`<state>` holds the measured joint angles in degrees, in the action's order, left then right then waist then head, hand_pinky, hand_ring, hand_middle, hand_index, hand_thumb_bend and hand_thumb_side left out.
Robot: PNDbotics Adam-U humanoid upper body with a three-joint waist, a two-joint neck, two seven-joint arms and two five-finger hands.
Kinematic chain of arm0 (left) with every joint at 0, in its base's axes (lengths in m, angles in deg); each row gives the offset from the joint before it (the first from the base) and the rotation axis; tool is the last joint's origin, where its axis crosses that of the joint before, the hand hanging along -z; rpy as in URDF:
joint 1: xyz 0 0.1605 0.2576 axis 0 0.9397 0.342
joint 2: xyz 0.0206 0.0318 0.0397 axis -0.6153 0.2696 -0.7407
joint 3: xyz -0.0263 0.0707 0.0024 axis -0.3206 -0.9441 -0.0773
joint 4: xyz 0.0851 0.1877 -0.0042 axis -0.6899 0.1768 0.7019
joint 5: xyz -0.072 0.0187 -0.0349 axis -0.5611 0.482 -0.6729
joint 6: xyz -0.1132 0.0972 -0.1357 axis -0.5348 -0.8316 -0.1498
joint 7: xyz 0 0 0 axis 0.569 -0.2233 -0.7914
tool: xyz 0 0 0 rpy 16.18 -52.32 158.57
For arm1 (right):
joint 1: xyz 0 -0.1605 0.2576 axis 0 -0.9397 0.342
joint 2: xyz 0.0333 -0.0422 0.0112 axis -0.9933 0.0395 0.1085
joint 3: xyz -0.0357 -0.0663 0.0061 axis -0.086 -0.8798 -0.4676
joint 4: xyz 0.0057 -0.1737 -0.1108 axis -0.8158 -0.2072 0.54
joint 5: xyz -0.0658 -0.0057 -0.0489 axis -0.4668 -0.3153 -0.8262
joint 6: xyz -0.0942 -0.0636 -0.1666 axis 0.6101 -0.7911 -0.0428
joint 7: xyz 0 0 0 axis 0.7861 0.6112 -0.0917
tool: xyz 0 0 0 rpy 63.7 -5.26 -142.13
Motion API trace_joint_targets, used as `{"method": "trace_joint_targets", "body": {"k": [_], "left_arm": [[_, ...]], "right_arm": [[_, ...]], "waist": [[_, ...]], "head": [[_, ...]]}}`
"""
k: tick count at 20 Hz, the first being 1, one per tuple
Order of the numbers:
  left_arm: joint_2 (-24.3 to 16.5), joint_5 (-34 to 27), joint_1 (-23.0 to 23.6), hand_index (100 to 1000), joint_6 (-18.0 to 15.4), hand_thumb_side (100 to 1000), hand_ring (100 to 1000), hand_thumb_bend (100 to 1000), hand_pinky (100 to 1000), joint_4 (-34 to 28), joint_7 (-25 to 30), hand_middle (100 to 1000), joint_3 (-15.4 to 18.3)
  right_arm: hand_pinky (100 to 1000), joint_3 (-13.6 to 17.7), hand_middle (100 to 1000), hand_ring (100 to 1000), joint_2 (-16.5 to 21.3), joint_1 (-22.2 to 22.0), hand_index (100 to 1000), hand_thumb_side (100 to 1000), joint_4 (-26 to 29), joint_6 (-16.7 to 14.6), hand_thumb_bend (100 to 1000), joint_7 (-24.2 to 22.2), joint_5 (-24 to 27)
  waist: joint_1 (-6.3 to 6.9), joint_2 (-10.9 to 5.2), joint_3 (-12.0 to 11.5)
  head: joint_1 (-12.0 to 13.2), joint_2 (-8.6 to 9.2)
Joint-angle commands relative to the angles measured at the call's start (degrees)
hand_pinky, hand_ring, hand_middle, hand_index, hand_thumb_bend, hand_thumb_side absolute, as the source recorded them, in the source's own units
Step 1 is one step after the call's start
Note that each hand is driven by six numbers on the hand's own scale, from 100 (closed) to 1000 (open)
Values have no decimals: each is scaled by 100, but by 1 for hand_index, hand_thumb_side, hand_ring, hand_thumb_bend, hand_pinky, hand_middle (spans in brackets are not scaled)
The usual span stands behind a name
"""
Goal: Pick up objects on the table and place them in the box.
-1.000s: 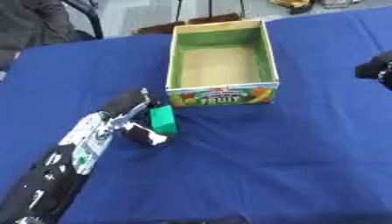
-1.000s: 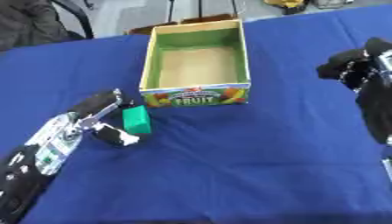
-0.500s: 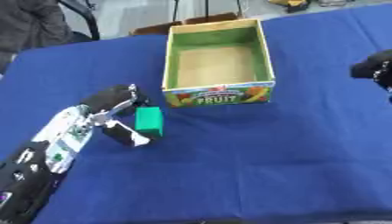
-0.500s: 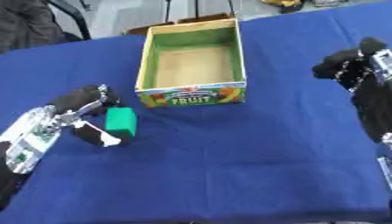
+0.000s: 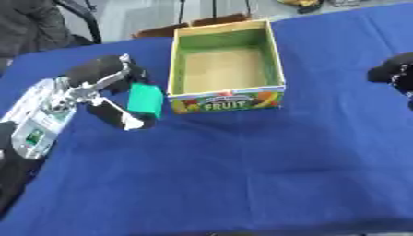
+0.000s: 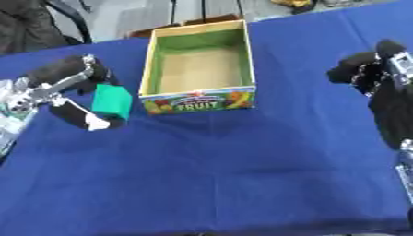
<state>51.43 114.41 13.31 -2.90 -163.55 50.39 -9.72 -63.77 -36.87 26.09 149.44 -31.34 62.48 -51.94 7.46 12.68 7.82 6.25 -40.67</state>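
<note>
A green block point(image 5: 146, 100) hangs above the blue cloth just left of the box, pinched between the thumb and curled fingers of my left hand point(image 5: 103, 87). The cardboard fruit box point(image 5: 227, 99) stands open at the middle back, its green-lined inside showing only a bare brown floor. My right hand point(image 6: 367, 70) hovers at the right edge, level with the box, its fingers curled and holding nothing.
The blue tablecloth point(image 5: 242, 170) covers the whole table. Chairs and a dark-clothed person point(image 5: 32, 20) show beyond the far edge at the upper left.
My left hand has lifted the green block off the cloth and carried it up toward the box's left front corner. The right hand has hardly moved.
</note>
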Motion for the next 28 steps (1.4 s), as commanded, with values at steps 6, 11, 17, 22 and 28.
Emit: {"method": "trace_joint_targets", "body": {"k": [6, 11, 17, 22, 28], "left_arm": [[389, 179, -1069, 317, 401, 203, 210, 425, 304, 1083, -441, 191, 250], [653, 625, -1404, 343, 92, 214, 236, 415, 336, 1826, -782, 217, 363], [842, 1162, -1457, 419, -366, 262, 312, 453, 414, 2698, -1003, 294, 496], [942, 1605, -1449, 478, -618, 306, 373, 532, 473, 3184, -1107, 357, 538], [1070, 1794, -1416, 722, -892, 598, 612, 984, 682, 3347, -821, 602, 523]], "right_arm": [[717, -140, 543, 659, 88, 189, 620, 949, 108, 38, 100, -163, 1], [717, -267, 543, 659, 120, 300, 618, 953, 156, 76, 100, -297, 12], [718, -319, 543, 660, 115, 376, 617, 961, 219, 104, 100, -368, 22], [718, -331, 543, 660, 107, 391, 617, 965, 261, 124, 100, -399, 2], [718, -319, 542, 660, 87, 394, 616, 967, 272, 127, 100, -396, -16]], "waist": [[124, -26, 289], [309, 21, 605], [452, 110, 903], [500, 173, 1000], [494, 219, 1029]], "head": [[250, 174], [392, 287], [480, 431], [508, 498], [512, 505]]}}
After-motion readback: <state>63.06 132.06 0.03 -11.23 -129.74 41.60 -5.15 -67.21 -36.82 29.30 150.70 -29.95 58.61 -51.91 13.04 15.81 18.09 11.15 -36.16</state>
